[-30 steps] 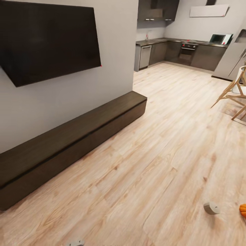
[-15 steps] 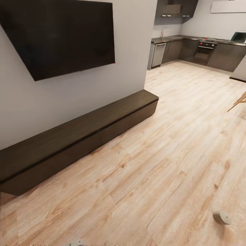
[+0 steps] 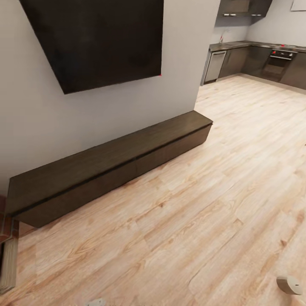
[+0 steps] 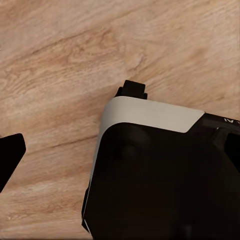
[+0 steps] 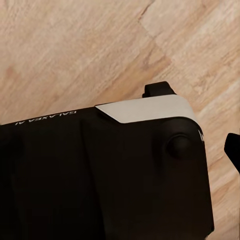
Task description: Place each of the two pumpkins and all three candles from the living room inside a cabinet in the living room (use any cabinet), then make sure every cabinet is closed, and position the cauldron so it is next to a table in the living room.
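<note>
Cabinet (image 3: pixel 114 163) along the wall under the screen (image 3: pixel 102 40), kitchen units (image 3: pixel 255 59) behind at right

The cabinet (image 3: pixel 106 163) is dark-brown matt wood with faint grain. The floor (image 3: pixel 204 212) is pale, smooth wood planking. The wall screen (image 3: pixel 102 38) looks black and glossy.

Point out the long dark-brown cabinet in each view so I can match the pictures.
Head view: the cabinet runs along the foot of the wall under the black screen, from lower left up to centre right; no front panel stands open.
Left wrist view: it looks down on the wood floor past a black-and-white robot part.
Right wrist view: again wood floor beside a robot part.
Shared landmark: the wood floor.
</note>
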You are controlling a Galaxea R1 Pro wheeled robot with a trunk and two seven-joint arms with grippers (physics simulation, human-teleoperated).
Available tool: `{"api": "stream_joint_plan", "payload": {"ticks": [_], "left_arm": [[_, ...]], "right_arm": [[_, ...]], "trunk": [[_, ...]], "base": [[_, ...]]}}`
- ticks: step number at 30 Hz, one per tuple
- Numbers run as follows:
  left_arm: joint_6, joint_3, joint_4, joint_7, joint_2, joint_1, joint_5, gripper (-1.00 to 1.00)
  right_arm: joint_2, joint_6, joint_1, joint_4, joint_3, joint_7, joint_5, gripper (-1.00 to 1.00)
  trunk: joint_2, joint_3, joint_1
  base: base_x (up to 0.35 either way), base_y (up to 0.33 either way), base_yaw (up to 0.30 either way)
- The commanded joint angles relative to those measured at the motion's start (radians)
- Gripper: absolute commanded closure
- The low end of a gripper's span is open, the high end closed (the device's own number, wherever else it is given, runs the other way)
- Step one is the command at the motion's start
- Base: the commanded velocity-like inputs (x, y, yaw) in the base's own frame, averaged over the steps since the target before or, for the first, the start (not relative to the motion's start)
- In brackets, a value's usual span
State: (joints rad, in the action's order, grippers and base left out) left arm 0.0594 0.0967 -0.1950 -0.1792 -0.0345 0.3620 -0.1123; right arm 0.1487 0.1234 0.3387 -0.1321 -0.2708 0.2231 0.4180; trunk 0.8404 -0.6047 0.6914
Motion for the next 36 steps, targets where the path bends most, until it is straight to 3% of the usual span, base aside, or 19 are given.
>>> {"api": "stream_joint_plan", "payload": {"ticks": [1, 36], "left_arm": [[0.005, 0.005, -0.001, -0.002, -0.001, 0.0, -0.006, -1.0], [0.005, 0.005, 0.0, -0.002, -0.001, 0.0, -0.006, -1.0]], "right_arm": [[0.0, 0.004, 0.0, 0.0, -0.009, 0.004, 0.011, -1.0], [-0.001, 0.004, 0.0, 0.0, -0.01, 0.004, 0.011, -1.0]], "trunk": [[0.001, -0.002, 0.0], [0.001, -0.041, 0.0]], "base": [[0.0, 0.0, 0.215], [0.0, 0.0, 0.215]]}}
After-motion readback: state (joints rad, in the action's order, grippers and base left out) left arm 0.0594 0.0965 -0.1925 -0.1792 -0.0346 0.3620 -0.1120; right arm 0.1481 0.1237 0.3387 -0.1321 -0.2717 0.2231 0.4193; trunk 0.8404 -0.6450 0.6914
